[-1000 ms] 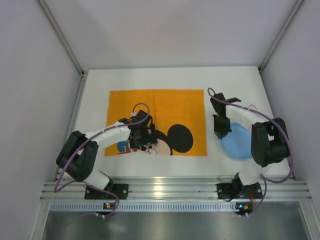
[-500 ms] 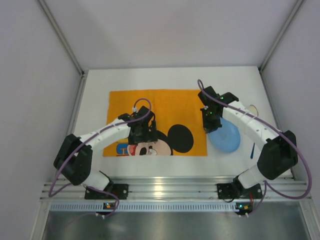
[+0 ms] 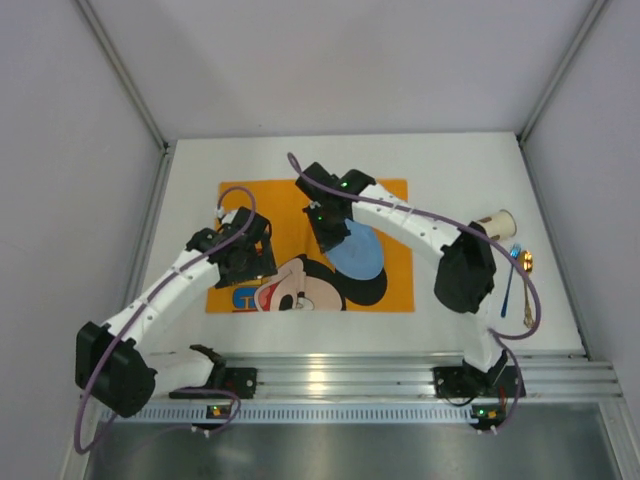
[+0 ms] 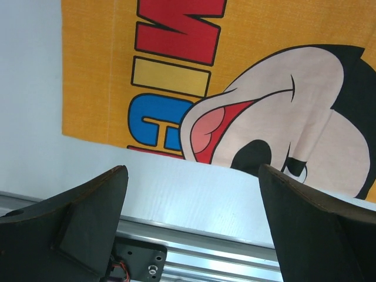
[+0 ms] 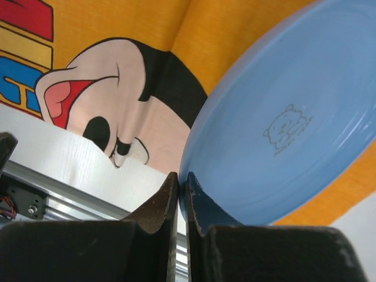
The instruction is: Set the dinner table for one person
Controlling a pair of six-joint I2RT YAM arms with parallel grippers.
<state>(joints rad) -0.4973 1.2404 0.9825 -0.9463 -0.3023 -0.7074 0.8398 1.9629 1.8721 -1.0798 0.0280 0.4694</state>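
**Cloth, Plastic, Metal**

The orange placemat (image 3: 400,295) was matt, finely woven cloth. The blue plate (image 3: 360,257) looked smooth plastic with a soft sheen. The dinner table (image 3: 460,170) was matt white; at 6 o'clock, the ribbed metal rail (image 3: 340,375) gleamed.

An orange placemat (image 3: 240,200) printed with a cartoon mouse lies left of centre on the table (image 3: 450,160). A blue plate (image 3: 360,255) with a small bear drawing at its middle is tilted over the mat's right half. Near the table's right edge a cream cup (image 3: 497,223) lies on its side. A blue utensil (image 3: 510,278) and a gold utensil (image 3: 527,290), perhaps spoons, lie just in front of it. A metal rail (image 3: 340,378) runs along the front edge.
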